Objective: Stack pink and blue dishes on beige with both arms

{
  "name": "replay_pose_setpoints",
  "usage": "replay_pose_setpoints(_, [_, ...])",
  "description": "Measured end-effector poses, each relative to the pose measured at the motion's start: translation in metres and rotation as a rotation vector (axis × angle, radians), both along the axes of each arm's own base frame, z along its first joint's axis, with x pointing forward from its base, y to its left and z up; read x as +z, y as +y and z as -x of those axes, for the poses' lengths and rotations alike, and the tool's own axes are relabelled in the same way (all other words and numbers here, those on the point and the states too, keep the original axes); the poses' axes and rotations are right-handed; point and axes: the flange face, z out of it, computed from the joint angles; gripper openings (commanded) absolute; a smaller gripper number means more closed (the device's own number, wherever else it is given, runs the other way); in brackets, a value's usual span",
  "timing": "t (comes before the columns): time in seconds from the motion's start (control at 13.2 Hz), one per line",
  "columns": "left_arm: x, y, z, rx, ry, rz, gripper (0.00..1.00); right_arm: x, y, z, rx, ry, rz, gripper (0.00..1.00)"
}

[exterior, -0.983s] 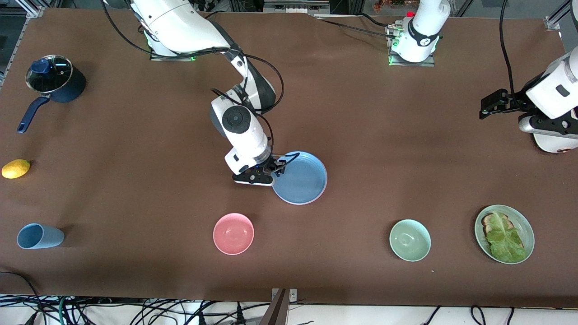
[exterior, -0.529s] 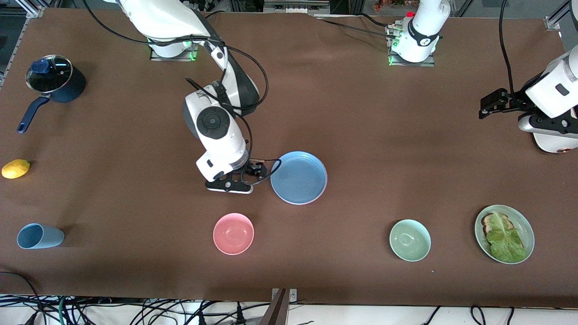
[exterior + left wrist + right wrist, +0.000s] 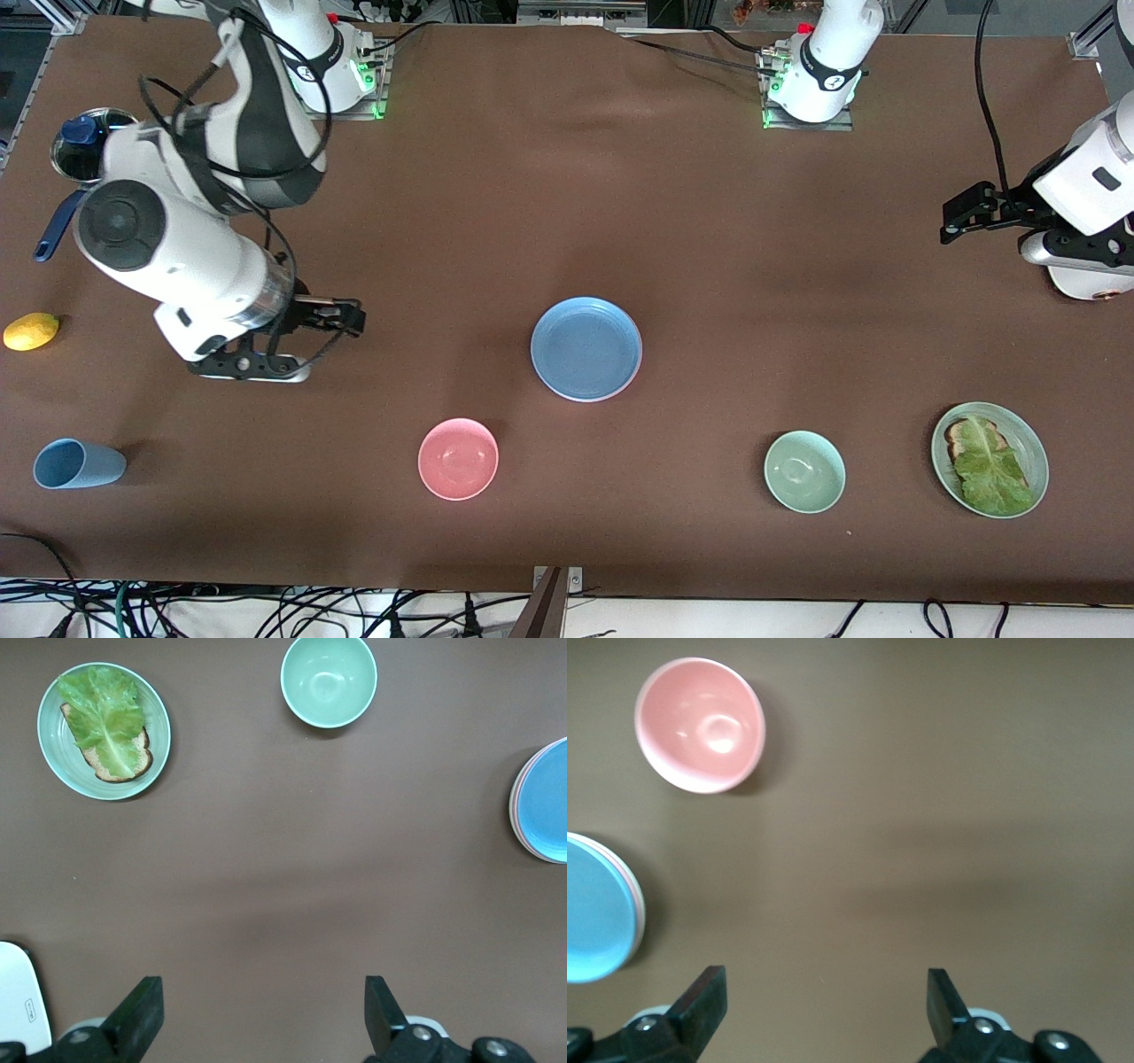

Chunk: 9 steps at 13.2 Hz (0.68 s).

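Blue plate tops the stack mid surface, pink plate edge showing just under it, beige not discernible. Right end effector fingers apart, empty, over bare surface toward the right arm's end, well apart from the stack. Left end effector fingers apart, empty, waiting over the left arm's end. Pink bowl sits nearer the camera than the stack

the brown table bears a plate stack, pink bowl, green bowl, lettuce plate, cup, lemon.
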Motion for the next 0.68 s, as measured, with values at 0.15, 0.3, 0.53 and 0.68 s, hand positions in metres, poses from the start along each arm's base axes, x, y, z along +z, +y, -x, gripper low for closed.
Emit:
replay_pose_setpoints(0.15, [0.0, -0.001, 0.0, 0.038, 0.001, -0.002, 1.0, 0.023, -0.043, 0.006, 0.035, 0.026, 0.005, 1.0])
replay_pose_setpoints(0.3, [0.001, -0.001, 0.0, 0.057, -0.001, -0.003, 1.0, 0.043, -0.074, 0.01, 0.048, 0.025, -0.002, 1.0])
replay_pose_setpoints(0.53, [0.004, -0.003, 0.0, 0.071, -0.008, -0.003, 1.0, 0.062, -0.106, 0.024, 0.045, 0.042, -0.032, 1.0])
replay_pose_setpoints(0.68, [0.004, -0.006, 0.0, 0.068, -0.009, -0.003, 1.0, 0.072, -0.117, 0.038, 0.047, 0.039, -0.035, 1.0])
